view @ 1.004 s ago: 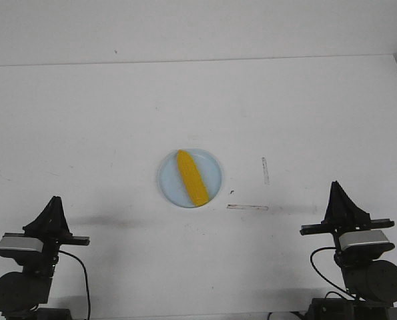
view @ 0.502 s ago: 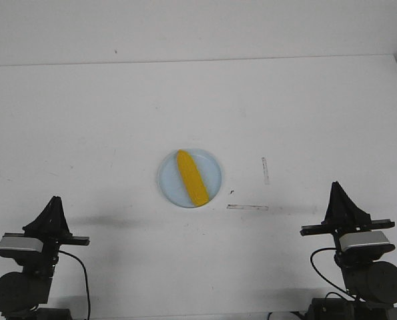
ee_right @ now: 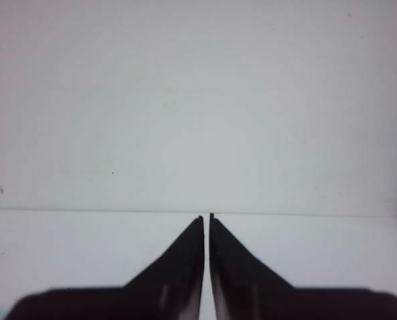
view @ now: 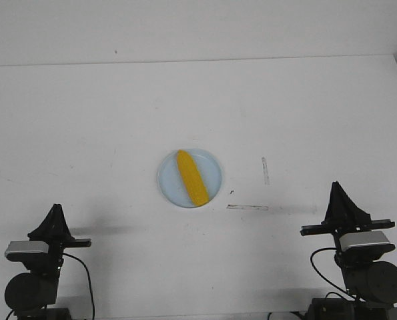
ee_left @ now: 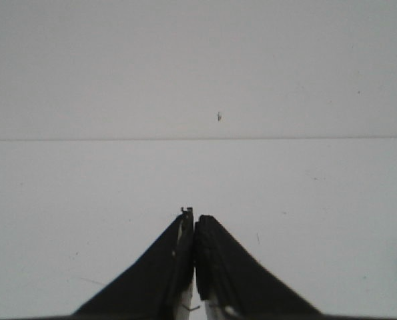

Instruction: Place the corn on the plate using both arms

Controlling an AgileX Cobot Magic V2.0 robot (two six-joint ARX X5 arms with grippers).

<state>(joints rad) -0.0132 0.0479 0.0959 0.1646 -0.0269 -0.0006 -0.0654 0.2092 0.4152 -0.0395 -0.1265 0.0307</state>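
A bright yellow corn [view: 191, 177] lies diagonally on the pale blue plate [view: 211, 162] at the middle of the white table. My left gripper [view: 54, 208] rests far off at the near left corner, shut with nothing in it; its fingertips meet in the left wrist view [ee_left: 193, 215]. At the near right corner my right gripper [view: 334, 185] is shut and empty too, only a hairline slit showing between its fingers in the right wrist view [ee_right: 207, 217]. Neither wrist view shows the corn, but both show an edge of the plate.
Two thin strips of clear tape lie right of the plate, one upright [view: 265, 171] and one flat [view: 247, 207]. The table's far edge [view: 198, 61] meets a white wall. Black cables trail from both arm bases.
The left arm has sunk lower and drawn back toward its base at the near left. The right arm, the corn and the plate have not moved.
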